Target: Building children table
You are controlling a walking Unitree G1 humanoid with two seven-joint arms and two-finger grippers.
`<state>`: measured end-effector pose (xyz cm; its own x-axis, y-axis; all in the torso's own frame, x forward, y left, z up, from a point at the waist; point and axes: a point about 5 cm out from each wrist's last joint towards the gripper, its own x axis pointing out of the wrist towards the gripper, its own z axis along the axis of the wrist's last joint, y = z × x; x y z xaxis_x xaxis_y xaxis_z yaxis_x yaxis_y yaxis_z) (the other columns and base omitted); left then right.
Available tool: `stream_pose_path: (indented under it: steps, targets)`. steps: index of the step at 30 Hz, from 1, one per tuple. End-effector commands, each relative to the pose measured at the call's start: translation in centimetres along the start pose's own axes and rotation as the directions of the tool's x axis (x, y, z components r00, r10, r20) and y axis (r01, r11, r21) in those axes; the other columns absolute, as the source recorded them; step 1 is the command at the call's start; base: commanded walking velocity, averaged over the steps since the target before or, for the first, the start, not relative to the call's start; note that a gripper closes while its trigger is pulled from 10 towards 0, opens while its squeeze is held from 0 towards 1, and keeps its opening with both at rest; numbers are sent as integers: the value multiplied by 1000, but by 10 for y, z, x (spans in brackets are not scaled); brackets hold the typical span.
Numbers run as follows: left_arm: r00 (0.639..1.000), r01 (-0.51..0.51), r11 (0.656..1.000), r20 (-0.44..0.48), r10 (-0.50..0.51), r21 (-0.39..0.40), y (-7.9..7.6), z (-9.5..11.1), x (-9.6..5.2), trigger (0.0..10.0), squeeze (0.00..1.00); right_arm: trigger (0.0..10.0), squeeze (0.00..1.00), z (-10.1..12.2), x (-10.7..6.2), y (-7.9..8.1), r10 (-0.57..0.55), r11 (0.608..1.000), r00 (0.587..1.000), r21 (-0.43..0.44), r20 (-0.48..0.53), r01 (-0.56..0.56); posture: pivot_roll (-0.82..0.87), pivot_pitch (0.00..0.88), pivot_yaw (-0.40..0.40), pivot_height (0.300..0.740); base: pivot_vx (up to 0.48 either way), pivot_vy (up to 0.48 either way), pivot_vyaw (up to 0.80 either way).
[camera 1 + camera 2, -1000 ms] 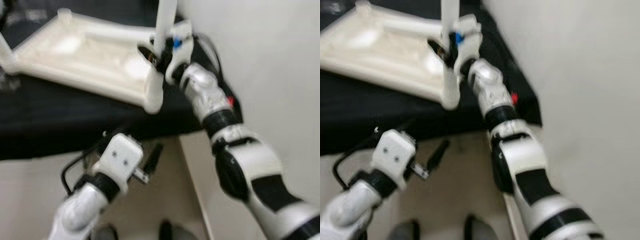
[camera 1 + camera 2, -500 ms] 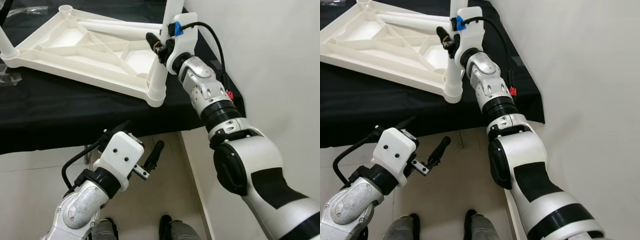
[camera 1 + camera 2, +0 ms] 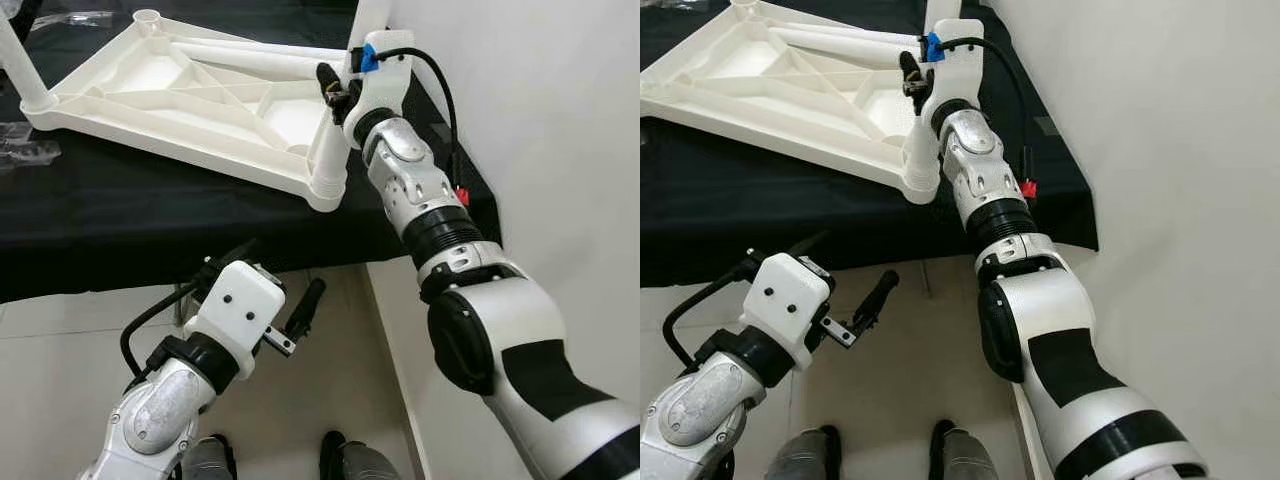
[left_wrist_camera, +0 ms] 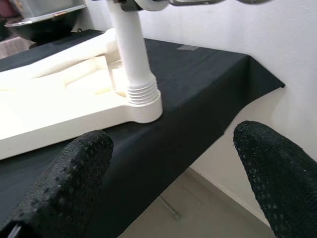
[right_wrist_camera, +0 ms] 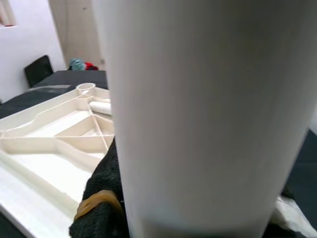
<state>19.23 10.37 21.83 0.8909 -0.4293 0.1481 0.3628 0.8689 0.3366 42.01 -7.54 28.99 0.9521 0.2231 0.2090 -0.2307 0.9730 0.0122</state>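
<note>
Nearest: left gripper point(image 3: 300, 312) hangs idle below the table edge over the pale tiled floor point(image 3: 60, 350), its fingers point(image 4: 64, 188) spread apart, holding nothing.

Next: white plastic tabletop point(image 3: 170, 95) lies upside down, ribs up, on the black-covered work surface point(image 3: 120, 220). At its near right corner a white leg point(image 4: 133, 59) stands upright in the threaded socket point(image 3: 328, 185). Right gripper point(image 3: 338, 92) is clamped around this leg above the socket; whether the leg is fully seated I cannot tell.

Progress, judged: a second leg point(image 3: 22, 65) stands at the left corner; the far socket point(image 3: 148, 17) is empty; a loose leg point(image 3: 250, 62) lies across the underside. At least one leg is left to fit.

Far: plain white wall point(image 3: 540, 120) right; a dark chair point(image 5: 38, 69) beyond.
</note>
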Motion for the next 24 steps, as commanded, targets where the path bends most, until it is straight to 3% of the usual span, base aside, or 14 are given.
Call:
stream_pose_path:
  steps: [1,11,12,15,18,23,24]
  targets:
    - [1000,1,1000,-11,-1,-1,-1,-3,0,10000,0,10000,0,-59,-18,-22,-110,994,971,-39,-211,105,79,242,-127,740,0,0,0]
    - [1000,-1,1000,-10,1,7,1,-4,2,10000,0,10000,0,-71,-23,-22,-174,985,956,-29,-236,172,78,239,-123,740,0,0,0]
    - [1000,-1,1000,-7,1,7,2,-4,3,10000,0,10000,0,-72,-25,-29,-301,954,921,-73,-247,292,78,239,-123,740,0,0,0]
    - [1000,-2,1000,-4,2,9,2,-3,3,10000,0,10000,0,-70,-25,-33,-389,921,888,-91,-244,379,78,238,-123,740,0,0,0]
    - [1000,-3,1000,-3,3,10,2,-3,3,10000,0,10000,0,-70,-25,-34,-405,914,881,-83,-246,398,78,238,-123,740,0,0,0]
    - [1000,-6,1000,0,6,14,3,-3,4,10000,0,10000,0,-62,-27,-37,-583,811,784,-107,-211,575,79,237,-125,740,0,0,0]
    - [1000,-6,1000,0,6,14,3,-3,4,10000,0,10000,0,-62,-27,-37,-583,811,784,-107,-211,575,79,237,-125,740,0,0,0]
